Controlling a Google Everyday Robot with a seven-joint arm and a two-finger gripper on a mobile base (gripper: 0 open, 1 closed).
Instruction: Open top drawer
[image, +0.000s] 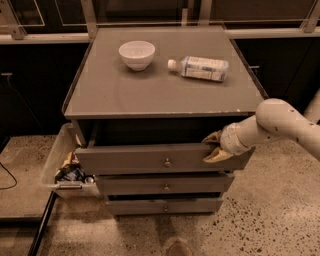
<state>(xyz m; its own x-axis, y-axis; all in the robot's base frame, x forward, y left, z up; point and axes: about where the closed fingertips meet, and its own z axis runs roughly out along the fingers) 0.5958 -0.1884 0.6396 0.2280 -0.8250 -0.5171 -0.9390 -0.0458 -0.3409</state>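
Note:
The top drawer (130, 159) is the widest grey front under the cabinet top, with a small round knob (167, 162) at its centre. It stands pulled out a little, with a dark gap behind its top edge. My gripper (214, 147) is at the right part of this front, to the right of the knob. One finger (212, 136) reaches over the top edge and the other finger (217, 158) lies against the face, so the front panel sits between them. The white arm (280, 122) comes in from the right.
Two narrower drawer fronts (165, 186) sit below. On the cabinet top (125, 95) stand a white bowl (136, 54) and a lying plastic bottle (200, 67). A clear bin (59, 165) with snack packs stands on the floor at the cabinet's left side. The floor is speckled.

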